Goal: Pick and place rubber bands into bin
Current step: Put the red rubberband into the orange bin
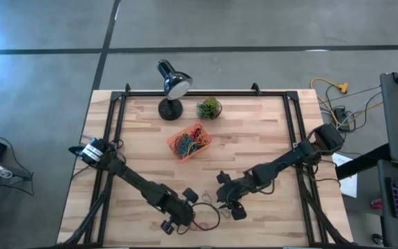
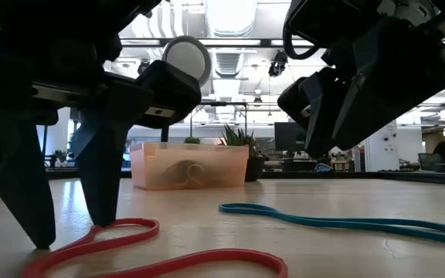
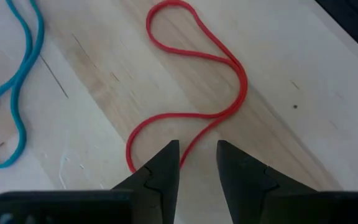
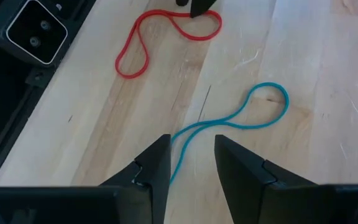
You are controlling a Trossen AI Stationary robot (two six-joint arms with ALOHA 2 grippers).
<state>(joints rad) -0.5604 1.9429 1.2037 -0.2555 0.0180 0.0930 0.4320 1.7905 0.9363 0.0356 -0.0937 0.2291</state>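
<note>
Two rubber bands lie loose on the surface near its front edge, about midway along it: a red band (image 3: 191,93), a thin smooth loop flopped into a bent figure-eight, and a teal band (image 4: 235,127), pinched in the middle into a long narrow loop with a rounded end. They are close together but apart. The left hand (image 3: 197,158) stands upright over the red band with its two dark tapered fingers apart, tips at or just above the wood, one strand of the loop running between them; nothing is clamped yet. The right hand (image 4: 191,155) hangs above the teal band, fingers likewise apart, with the tail of the loop passing between them; the low view shows it clear of the surface. Judged step: both arms are in the approach to a pick, neither band gripped. The next move calls for the left fingers to close squarely on a strand that lies flat on the wood, thin and limp, so it may slip out or stretch on lifting. The bin (image 1: 206,146), a shallow orange-red translucent plastic tray, sits toward the back of the surface near the middle and already holds a tangle of coloured bands; beside it stand a small potted plant (image 1: 209,108) and a black desk lamp (image 1: 173,86). The surface (image 1: 254,131) is pale butcher-block wood with visible grain and fine scratches.
</note>
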